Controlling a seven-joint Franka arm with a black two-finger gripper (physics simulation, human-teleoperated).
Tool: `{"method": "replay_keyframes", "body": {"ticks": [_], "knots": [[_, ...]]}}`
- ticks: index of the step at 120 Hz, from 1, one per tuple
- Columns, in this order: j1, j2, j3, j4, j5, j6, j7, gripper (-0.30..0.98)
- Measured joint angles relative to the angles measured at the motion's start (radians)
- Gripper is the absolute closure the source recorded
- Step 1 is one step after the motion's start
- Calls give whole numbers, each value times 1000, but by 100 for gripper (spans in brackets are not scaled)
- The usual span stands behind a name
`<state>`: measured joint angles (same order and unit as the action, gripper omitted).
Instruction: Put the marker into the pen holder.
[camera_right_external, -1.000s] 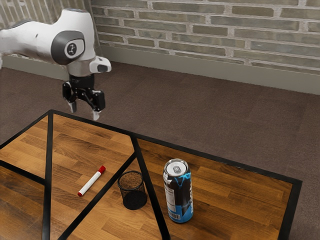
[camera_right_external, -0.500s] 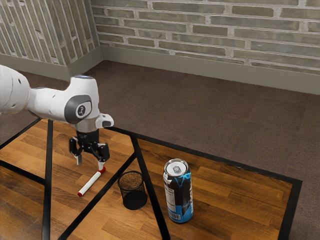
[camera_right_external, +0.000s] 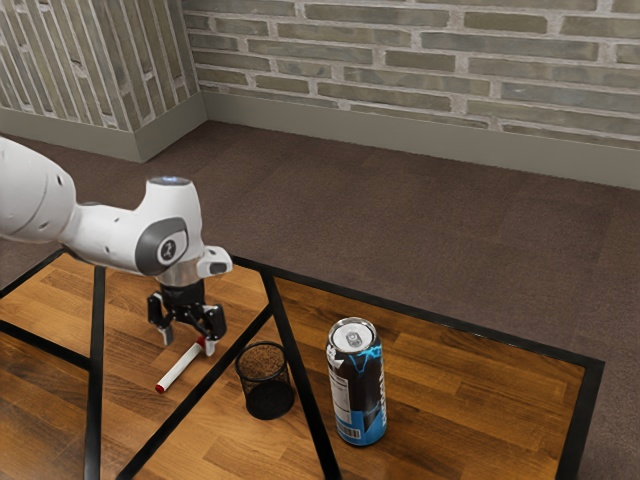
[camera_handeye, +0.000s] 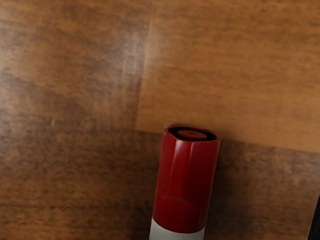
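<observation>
My gripper (camera_right_external: 189, 345) is low over the table at the marker's capped end, its fingers apart, one on either side of the marker. The white marker (camera_right_external: 178, 370) lies on the wood, its red tail toward the exterior view's bottom and its cap partly hidden by a finger. In the wrist view the red cap (camera_handeye: 186, 182) of the marker is large and close under the hand. A black mesh pen holder (camera_right_external: 265, 382) stands upright to the exterior view's right of the marker, apart from it.
A tall blue and black can (camera_right_external: 358, 385) stands beside the pen holder, toward the exterior view's right. Black strips cross the wooden table (camera_right_external: 470, 400), whose far edge runs behind the can.
My hand has come down from above the table's far edge to the marker and shifted slightly toward the exterior view's right. Marker, pen holder and can have not moved.
</observation>
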<state>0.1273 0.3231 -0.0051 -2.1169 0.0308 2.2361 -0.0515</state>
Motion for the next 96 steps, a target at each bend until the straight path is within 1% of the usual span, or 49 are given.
{"method": "replay_keyframes", "body": {"ticks": [19,23,27,42,54,66,96], "knots": [[0,10,1,0,1,23,0,1],[0,9,2,0,1,26,0,3],[0,7,2,0,2,28,0,8],[0,1,2,1,12,33,1,36],[0,0,2,1,16,35,1,52],[0,2,2,0,16,37,1,60],[0,6,6,0,21,43,-10,74]]}}
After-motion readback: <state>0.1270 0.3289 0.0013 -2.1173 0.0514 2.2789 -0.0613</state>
